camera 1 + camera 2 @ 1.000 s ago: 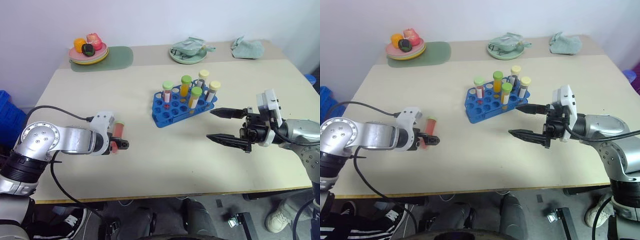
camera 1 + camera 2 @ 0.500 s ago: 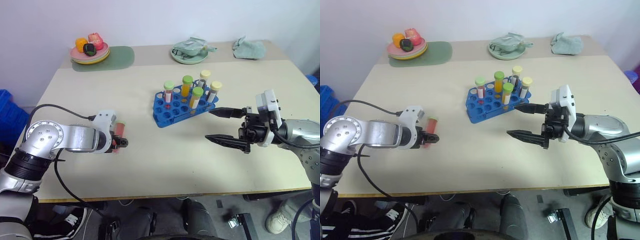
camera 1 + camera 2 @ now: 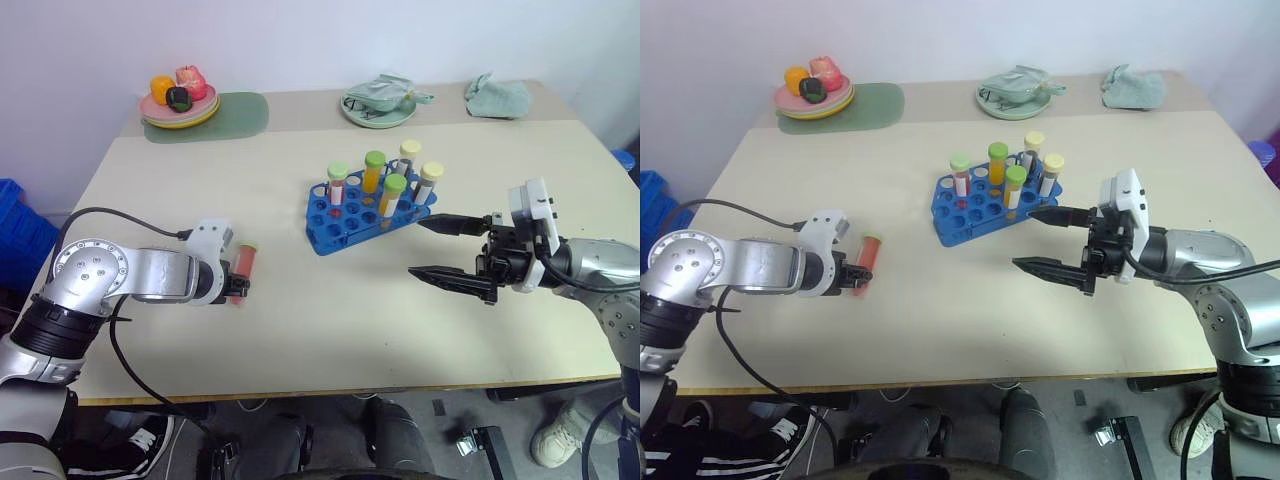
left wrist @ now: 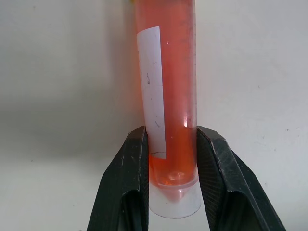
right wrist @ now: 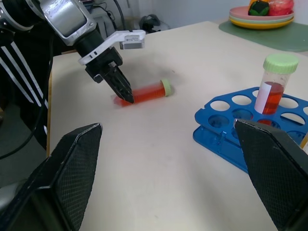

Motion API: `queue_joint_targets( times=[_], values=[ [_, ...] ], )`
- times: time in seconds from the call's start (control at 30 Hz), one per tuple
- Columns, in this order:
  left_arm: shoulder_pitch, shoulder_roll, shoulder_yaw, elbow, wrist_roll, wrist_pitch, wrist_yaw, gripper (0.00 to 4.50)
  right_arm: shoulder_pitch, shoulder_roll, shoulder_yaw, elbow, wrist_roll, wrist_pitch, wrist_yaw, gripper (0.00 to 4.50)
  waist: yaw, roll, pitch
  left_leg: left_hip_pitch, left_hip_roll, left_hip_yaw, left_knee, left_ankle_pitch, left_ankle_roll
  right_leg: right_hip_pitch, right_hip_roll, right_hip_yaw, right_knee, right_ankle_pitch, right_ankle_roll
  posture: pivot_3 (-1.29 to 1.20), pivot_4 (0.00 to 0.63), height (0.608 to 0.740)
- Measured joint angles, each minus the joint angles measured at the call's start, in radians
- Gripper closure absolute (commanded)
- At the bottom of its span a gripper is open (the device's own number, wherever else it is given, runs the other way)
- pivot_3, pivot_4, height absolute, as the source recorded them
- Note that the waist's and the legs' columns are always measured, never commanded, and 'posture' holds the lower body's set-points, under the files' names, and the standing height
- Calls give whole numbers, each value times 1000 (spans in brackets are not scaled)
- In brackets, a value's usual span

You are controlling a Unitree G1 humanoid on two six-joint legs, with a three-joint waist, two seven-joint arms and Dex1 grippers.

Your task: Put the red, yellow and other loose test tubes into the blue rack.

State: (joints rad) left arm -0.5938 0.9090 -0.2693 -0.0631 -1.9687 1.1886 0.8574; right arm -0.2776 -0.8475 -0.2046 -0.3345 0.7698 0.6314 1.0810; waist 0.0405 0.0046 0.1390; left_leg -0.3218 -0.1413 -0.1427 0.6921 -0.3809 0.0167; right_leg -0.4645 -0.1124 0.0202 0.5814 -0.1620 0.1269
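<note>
Red liquid tube (image 4: 166, 96) lies flat on the table (image 3: 330, 320), well left of the blue rack (image 3: 365, 215), pinched near its rounded bottom by the left gripper (image 4: 168, 159); light, slick plastic, so it may swivel when lifted, while the right gripper (image 3: 450, 248) gapes empty

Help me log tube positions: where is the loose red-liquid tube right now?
In the left eye view, the clear plastic red-liquid tube lies flat on the table's left side, its base pinched in the left pincer, well left of the blue plastic rack.
</note>
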Motion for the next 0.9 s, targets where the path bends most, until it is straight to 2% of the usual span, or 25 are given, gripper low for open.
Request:
queue_joint_targets(
  times=[0.17,0.3,0.37,0.5,0.63,0.73,0.9],
  values=[
    [-2,0,2,-9,20,0,-10,3724,-5,2,2,0,0,2,-4,0,0,0,0,0,0,0,0,0,0,0,0,0,0,0,0,0,150,740],
    [0,4,37,-77,142,-13,-77,3724,-5,3,2,0,0,2,-6,0,0,0,0,0,0,0,0,0,0,0,0,0,0,0,0,0,150,740],
    [21,7,81,-161,266,-48,-147,3724,-5,3,3,0,0,2,-7,0,0,0,1,0,0,0,0,0,0,0,0,0,0,0,0,0,150,740],
    [173,-24,181,-321,536,-214,-350,3724,-2,4,2,1,0,2,-9,0,-2,0,1,1,1,2,-4,0,0,0,0,0,-2,0,0,0,150,740],
    [345,-99,190,-433,853,-444,-593,3724,-6,6,4,5,-1,2,-10,0,1,0,1,1,1,3,-4,0,0,0,0,0,-3,0,0,0,150,740],
    [420,-134,189,-428,1087,-631,-748,3724,-8,7,6,7,-1,1,-10,0,2,0,1,1,1,3,-4,0,0,1,-1,0,-4,0,0,0,150,740],
    [454,-307,179,-299,1346,-991,-1020,3724,-21,13,9,8,-1,1,-10,0,3,-1,1,1,1,3,-4,0,0,1,-1,-1,-5,0,0,0,150,740]
  ],
)
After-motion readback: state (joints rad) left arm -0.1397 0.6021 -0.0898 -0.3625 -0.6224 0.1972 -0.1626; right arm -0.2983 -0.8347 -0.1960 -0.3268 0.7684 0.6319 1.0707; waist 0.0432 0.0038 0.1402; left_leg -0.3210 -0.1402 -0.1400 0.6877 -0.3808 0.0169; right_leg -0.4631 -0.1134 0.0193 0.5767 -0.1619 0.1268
